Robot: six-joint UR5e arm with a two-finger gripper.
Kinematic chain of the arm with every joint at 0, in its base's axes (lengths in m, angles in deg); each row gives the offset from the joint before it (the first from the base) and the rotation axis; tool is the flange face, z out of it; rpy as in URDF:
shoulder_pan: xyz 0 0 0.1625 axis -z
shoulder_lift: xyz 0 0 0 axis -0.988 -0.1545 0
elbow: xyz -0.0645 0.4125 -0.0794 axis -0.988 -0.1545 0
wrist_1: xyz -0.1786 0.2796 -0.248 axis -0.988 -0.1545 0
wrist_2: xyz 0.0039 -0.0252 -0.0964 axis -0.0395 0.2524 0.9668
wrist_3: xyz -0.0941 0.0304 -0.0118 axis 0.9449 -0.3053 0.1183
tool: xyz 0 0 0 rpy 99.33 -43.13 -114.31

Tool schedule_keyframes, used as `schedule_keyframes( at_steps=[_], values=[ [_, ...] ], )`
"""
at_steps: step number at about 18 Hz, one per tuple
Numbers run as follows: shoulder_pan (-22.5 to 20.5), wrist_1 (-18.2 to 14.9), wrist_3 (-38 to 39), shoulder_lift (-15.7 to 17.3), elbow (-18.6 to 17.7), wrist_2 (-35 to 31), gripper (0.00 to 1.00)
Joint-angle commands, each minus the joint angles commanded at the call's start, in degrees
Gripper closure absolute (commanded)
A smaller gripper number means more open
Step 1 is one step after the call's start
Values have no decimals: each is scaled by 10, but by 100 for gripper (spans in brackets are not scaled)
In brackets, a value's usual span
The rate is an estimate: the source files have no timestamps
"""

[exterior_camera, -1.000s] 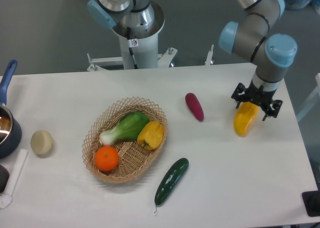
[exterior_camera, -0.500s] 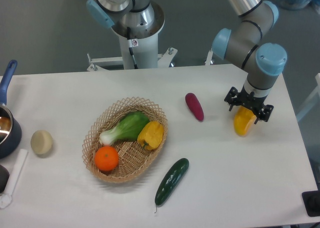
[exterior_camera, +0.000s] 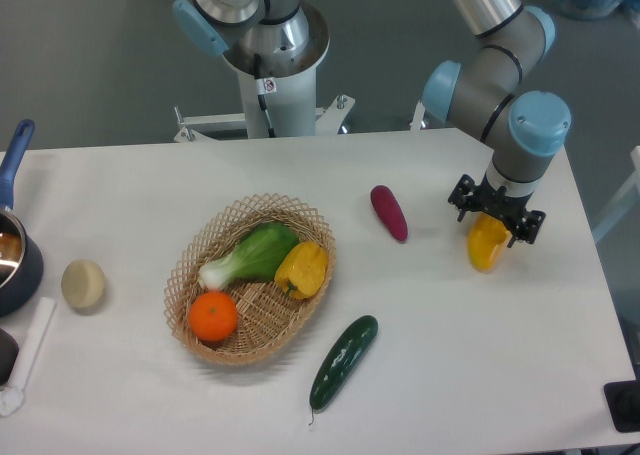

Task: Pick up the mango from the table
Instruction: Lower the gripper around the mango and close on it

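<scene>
The mango (exterior_camera: 486,247) is a smooth yellow-orange oval lying on the white table (exterior_camera: 450,375) near its right side. My gripper (exterior_camera: 496,215) hangs directly over the mango's far end, and its black fingers (exterior_camera: 462,194) are spread wide on either side of the fruit. The jaws look open around it, not pressed against it. The gripper body hides the top of the mango.
A purple vegetable (exterior_camera: 389,213) lies left of the mango and a dark green cucumber (exterior_camera: 343,362) lies nearer the front. A wicker basket (exterior_camera: 196,265) holds bok choy, a yellow pepper and an orange. A pale round item (exterior_camera: 83,284) and a blue pot (exterior_camera: 15,260) sit at the left.
My gripper has shifted a little to the left and now sits more squarely over the mango's far end. The mango has stayed nearly in place.
</scene>
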Motion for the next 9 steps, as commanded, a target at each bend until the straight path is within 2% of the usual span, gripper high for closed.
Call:
schedule_keyframes(
  at_steps=[7,8,9],
  values=[
    [11,9,4,-4,-1,-13,0],
    [11,11,6,-4,-1,-13,2],
    [12,11,6,-4,-2,-13,10]
  ],
)
